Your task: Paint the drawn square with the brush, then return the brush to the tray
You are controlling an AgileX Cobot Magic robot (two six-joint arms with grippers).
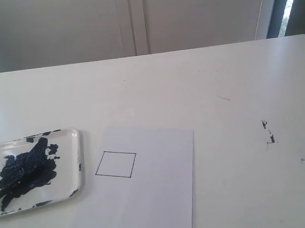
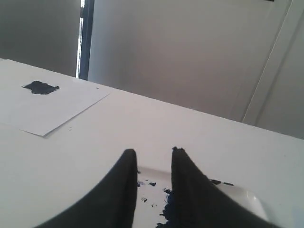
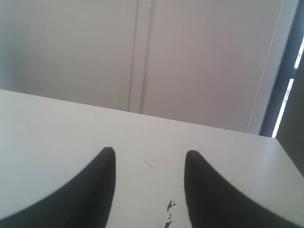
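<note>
Plainly, a white table (image 1: pixel 221 84) fills the scene, with a paper sheet (image 1: pixel 151 202) near its front edge. Just left of the sheet sits the tray (image 1: pixel 67 140), smeared with navy paint. The left gripper (image 2: pixel 153 151) hangs over the tray, fingers apart and nothing between them. The right gripper (image 3: pixel 150 151) is partly open and empty above bare table. The brush (image 1: pixel 1 193) lies in the tray's paint. The drawn square (image 1: pixel 116 165) is unpainted in the exterior view, though the left wrist view shows a navy blotch (image 2: pixel 40 87) on the sheet.
</note>
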